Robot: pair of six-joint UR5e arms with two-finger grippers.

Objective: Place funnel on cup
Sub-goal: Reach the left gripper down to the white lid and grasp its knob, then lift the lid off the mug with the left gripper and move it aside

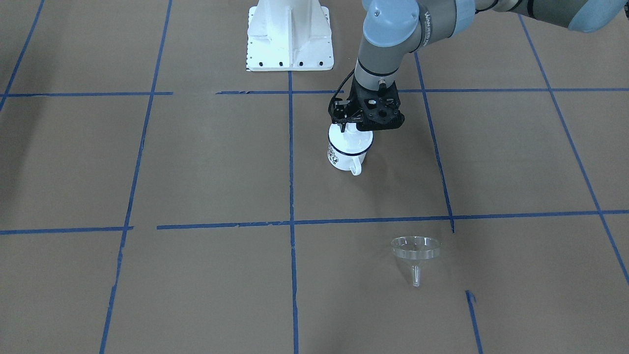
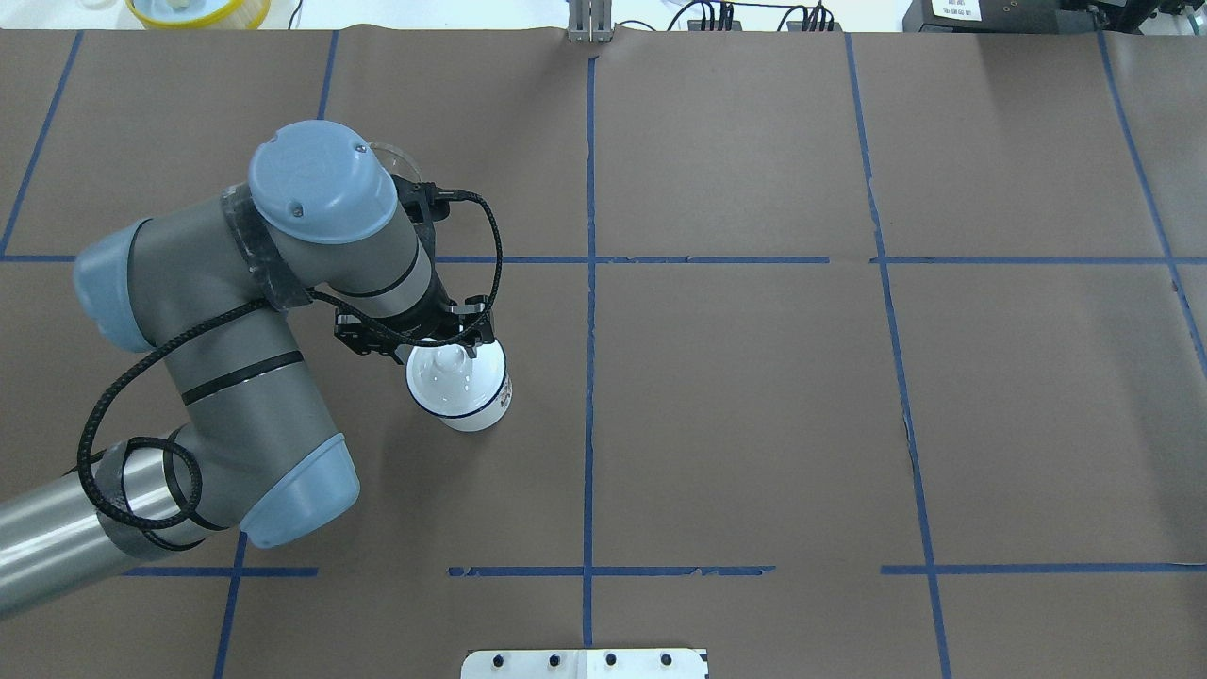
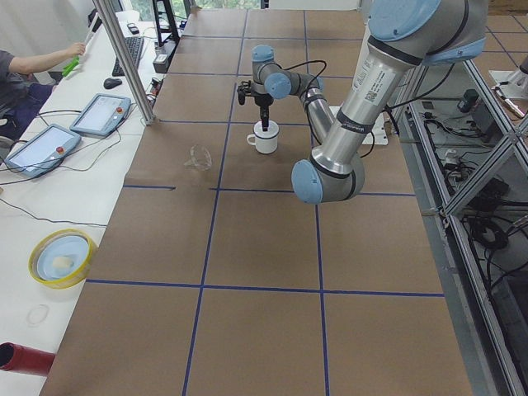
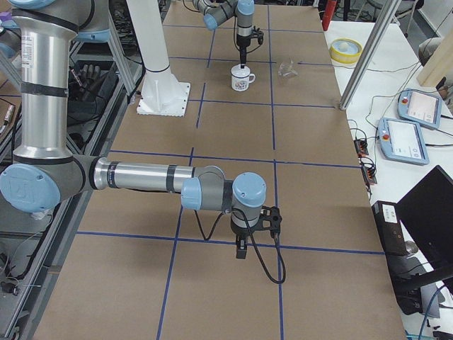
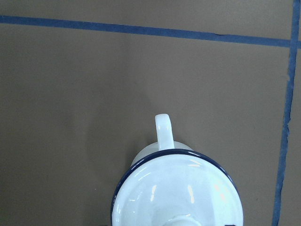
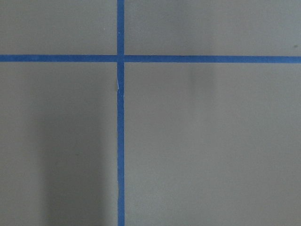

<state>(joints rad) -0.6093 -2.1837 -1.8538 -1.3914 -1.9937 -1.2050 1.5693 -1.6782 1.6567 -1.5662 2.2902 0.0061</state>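
Note:
The cup [image 1: 344, 160], a white mug with a dark blue rim and a floral print, stands on the brown table with a white domed lid [image 1: 361, 142] on it. My left gripper [image 1: 350, 125] hangs straight down over it, its fingers starting to close around the lid's knob. The left wrist view shows the lid [image 5: 174, 193] and the cup's handle [image 5: 163, 129] from just above. The clear funnel [image 1: 415, 250] rests apart on the table, on its side. My right gripper [image 4: 241, 248] hovers over bare table far away; I cannot tell its state.
The white robot base plate [image 1: 290, 34] sits behind the cup. A yellow bowl [image 3: 62, 256] and control pendants [image 3: 99, 111] lie on the side table past the paper's edge. Blue tape lines [image 6: 120, 141] cross the brown paper.

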